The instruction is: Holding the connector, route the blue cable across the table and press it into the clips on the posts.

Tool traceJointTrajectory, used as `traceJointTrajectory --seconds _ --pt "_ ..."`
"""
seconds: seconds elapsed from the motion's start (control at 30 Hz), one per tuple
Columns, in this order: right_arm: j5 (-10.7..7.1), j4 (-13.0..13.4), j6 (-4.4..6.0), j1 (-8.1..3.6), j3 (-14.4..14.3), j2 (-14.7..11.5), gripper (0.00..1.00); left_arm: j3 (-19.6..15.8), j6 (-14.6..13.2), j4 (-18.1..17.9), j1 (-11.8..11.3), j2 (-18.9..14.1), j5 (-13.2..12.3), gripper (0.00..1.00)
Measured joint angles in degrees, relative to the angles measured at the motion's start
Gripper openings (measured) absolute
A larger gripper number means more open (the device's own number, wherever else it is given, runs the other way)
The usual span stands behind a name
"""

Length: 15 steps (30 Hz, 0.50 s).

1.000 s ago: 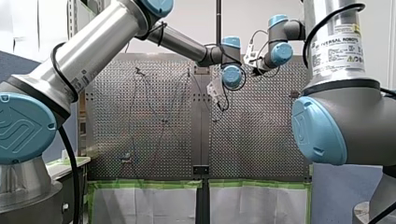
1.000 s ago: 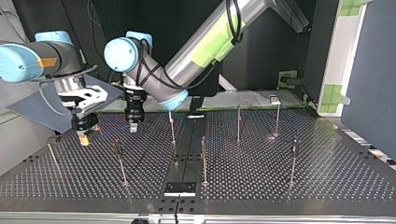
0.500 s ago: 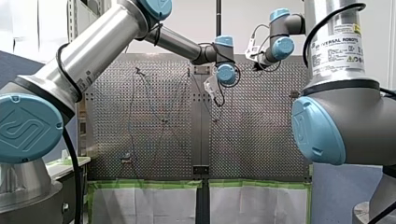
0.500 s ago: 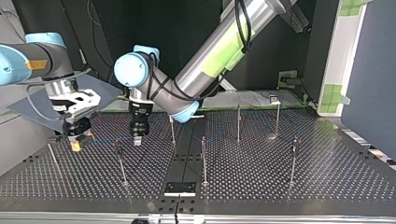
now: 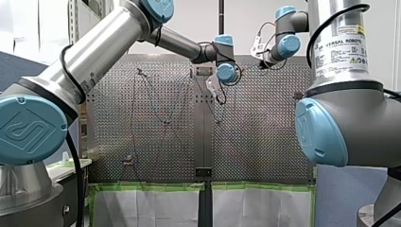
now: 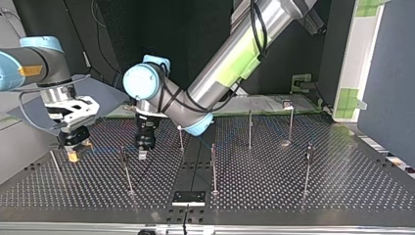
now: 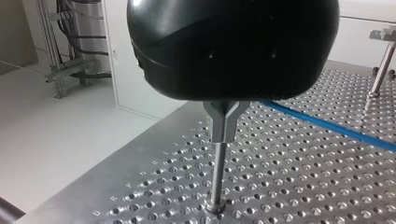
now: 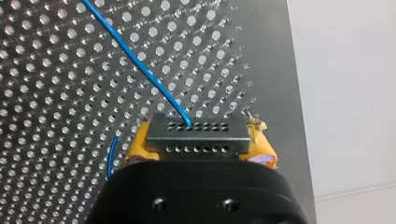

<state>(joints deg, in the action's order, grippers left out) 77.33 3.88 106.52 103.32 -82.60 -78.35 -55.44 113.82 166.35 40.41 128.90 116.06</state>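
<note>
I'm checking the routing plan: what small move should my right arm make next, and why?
Probably my right pincer, shut on the dark grey rectangular connector, should lift the thin blue cable towards the forked clip on the slim metal post: the cable runs low beyond that clip, not in it.

The cable (image 8: 140,65) is shown bright blue. The connector (image 8: 198,138) is dark grey, marked with two rows of small holes, and is flanked by the yellow pads (image 8: 138,150) of the right gripper (image 8: 198,145). The left gripper (image 6: 142,155) is black. The table (image 6: 342,186) is silver, patterned throughout with a regular grid of holes. The left arm (image 5: 101,45) and right arm (image 5: 331,19) are silver with light-blue caps.
</note>
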Motion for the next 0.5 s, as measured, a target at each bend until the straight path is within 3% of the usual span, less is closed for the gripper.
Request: traceJointTrajectory --seconds 0.23,0.5 --pt "-0.08 0.2 -0.17 -0.54 0.0 1.6 0.0 0.0 0.1 -0.6 -0.9 1.2 -1.3 0.0" --pt "-1.5 0.9 -0.01 -1.58 0.1 2.3 0.0 -0.1 0.3 -1.0 -3.1 1.3 -2.7 0.0"
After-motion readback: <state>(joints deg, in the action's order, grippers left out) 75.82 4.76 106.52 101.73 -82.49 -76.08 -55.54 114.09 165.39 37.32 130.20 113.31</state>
